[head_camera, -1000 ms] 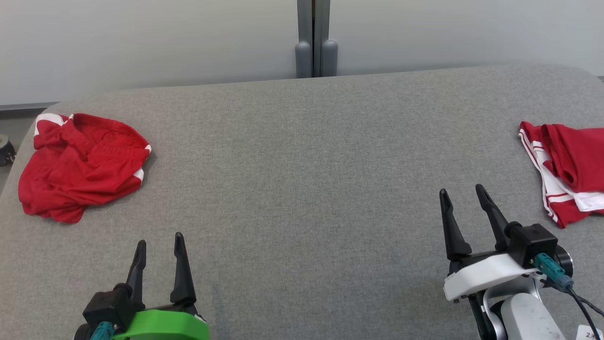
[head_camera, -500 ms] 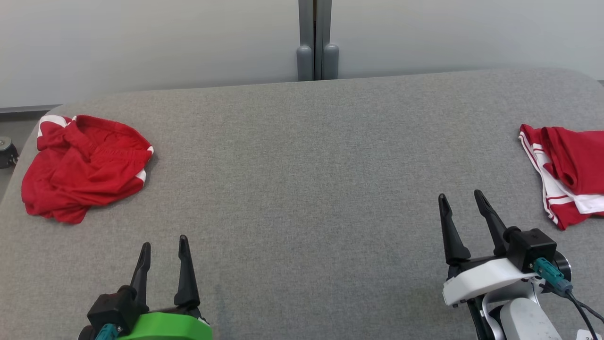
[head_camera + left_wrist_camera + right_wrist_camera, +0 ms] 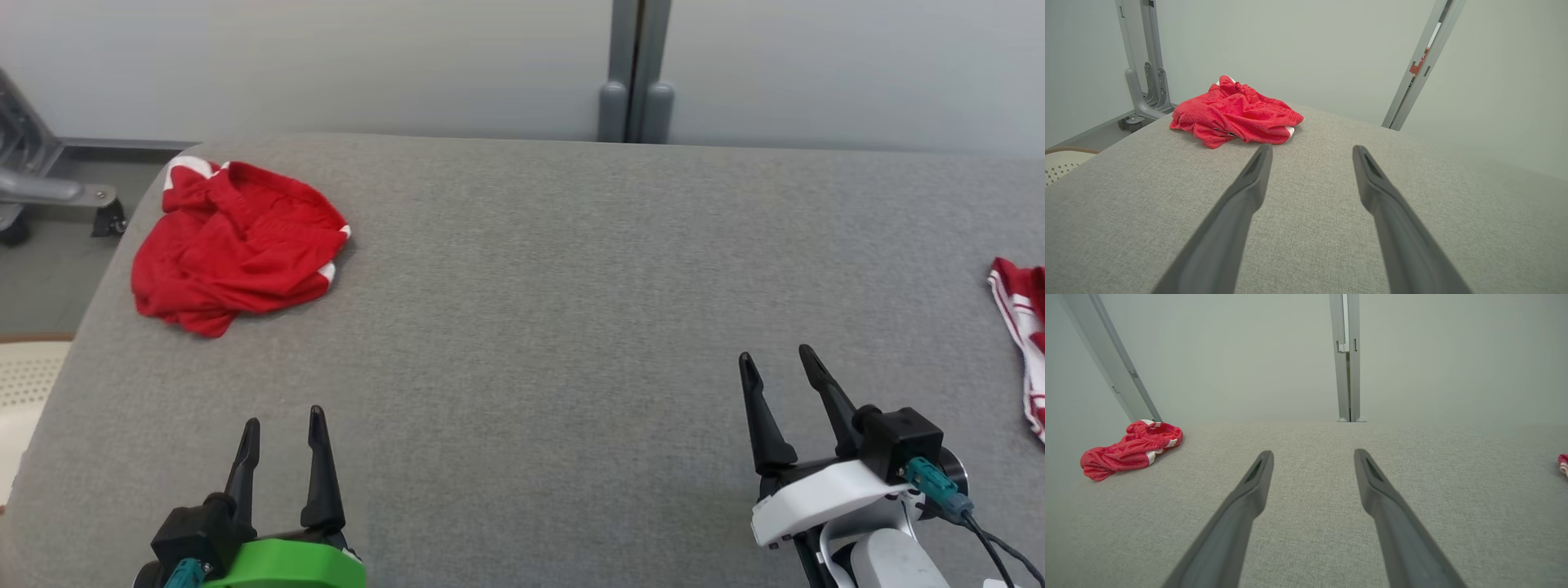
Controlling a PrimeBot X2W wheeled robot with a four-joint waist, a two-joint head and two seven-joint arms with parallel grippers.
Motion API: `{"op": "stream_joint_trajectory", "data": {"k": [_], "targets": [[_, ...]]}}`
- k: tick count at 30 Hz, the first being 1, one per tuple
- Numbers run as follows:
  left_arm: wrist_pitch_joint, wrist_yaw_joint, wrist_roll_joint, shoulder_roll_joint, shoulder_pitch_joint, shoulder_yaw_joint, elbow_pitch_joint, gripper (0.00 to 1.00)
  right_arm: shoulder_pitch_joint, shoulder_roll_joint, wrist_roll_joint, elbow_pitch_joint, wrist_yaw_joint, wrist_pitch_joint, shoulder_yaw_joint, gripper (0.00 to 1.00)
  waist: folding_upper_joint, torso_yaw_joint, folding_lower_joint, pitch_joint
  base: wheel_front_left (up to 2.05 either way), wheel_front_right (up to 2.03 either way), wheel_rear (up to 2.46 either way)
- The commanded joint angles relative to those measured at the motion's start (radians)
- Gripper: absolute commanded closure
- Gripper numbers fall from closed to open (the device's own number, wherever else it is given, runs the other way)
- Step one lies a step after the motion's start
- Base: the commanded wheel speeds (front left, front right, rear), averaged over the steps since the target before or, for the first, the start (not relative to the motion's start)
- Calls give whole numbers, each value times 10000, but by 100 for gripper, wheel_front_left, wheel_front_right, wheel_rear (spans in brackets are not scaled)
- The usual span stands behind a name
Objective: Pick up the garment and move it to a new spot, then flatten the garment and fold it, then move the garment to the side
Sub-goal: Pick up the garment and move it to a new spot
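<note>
A crumpled red garment (image 3: 233, 245) with white trim lies near the far left corner of the grey padded table (image 3: 555, 294). It also appears ahead and left of the fingers in the left wrist view, as the garment (image 3: 1233, 116), and far left in the right wrist view, as the garment (image 3: 1128, 449). My left gripper (image 3: 283, 416) hovers open near the front edge, well short of the garment, with nothing between its fingers. My right gripper (image 3: 775, 359) stands open and empty at the front right.
A second red and white piece of cloth (image 3: 1020, 327) lies at the table's right edge, partly cut off. A grey post (image 3: 637, 73) stands behind the table against the pale wall. A metal frame on casters (image 3: 49, 196) and a cream perforated object (image 3: 24, 384) sit left of the table.
The camera has turned left, so the whole picture shifted right; the garments lie as before. Both grippers stay open, in much the same pose.
</note>
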Motion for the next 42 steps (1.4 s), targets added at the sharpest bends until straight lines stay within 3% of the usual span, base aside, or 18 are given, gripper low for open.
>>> {"op": "stream_joint_trajectory", "data": {"k": [1,8,13,19,27,32,39,42], "targets": [[0,-18,109,31,12,60,18,0,108,-23,59,66,-16,0,58,0,0,1182,0,-130,0,0,0],[0,-107,254,30,280,210,58,0,176,-21,202,270,-16,-15,198,0,0,2602,0,-302,0,0,0],[0,-180,292,30,379,316,64,0,176,-22,297,384,-16,-29,376,0,0,3095,0,-381,0,0,0],[0,-262,293,30,461,487,73,0,20,-25,330,548,-16,-43,666,0,0,3130,0,-362,0,0,0],[0,-294,518,183,40,840,-240,0,-236,-30,38,371,-16,-47,596,0,0,2575,0,213,0,0,0],[15,-507,944,1085,-1144,1242,-395,0,-522,-31,-294,242,-16,-34,416,0,0,1926,0,704,0,0,0],[1251,-1087,1353,2997,-4191,1420,23,0,-902,-28,-871,-224,-16,192,-26,0,0,936,0,1507,0,0,0],[1883,-1287,1122,3508,-5544,1425,600,0,-1097,-28,-1114,-631,-16,375,-165,0,0,502,0,2042,0,0,0]]}}
